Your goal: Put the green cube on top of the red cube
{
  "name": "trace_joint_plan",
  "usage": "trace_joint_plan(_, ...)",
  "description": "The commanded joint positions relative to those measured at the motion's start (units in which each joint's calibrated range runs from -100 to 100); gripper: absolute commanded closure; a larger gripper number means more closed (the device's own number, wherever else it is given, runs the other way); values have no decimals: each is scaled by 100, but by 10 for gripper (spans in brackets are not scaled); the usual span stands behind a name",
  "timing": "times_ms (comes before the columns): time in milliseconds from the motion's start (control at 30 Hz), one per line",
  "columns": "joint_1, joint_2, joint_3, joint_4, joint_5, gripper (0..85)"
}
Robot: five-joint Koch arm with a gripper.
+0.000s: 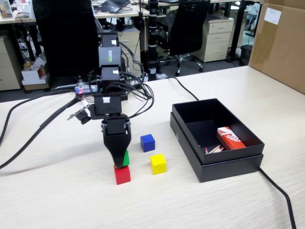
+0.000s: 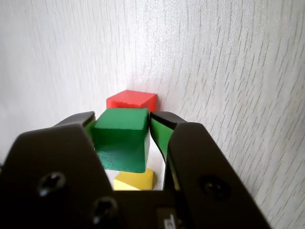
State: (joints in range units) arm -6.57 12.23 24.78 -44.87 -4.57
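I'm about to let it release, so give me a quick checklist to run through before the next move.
1. Tool shut on the green cube: ok, pads press both sides in the wrist view.
2. Green cube over the red cube: ok in the fixed view, green sits right above red.
3. Green cube resting on red: cannot tell, the tool hides the joint.
4. Green cube squared with red: cannot tell, the wrist view shows red ahead of it.
5. Blue cube and yellow cube clear of the stack: ok.
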Motion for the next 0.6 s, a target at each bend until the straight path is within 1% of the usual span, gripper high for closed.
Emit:
trace_joint_plan(0, 20, -219, 559, 111, -20, 600)
trace_joint_plan(67, 20, -231, 568, 120, -20, 587)
trace_joint_plan(200, 20, -231, 550, 111, -24, 475)
trace_joint_plan(567, 29, -403, 504, 111, -29, 424)
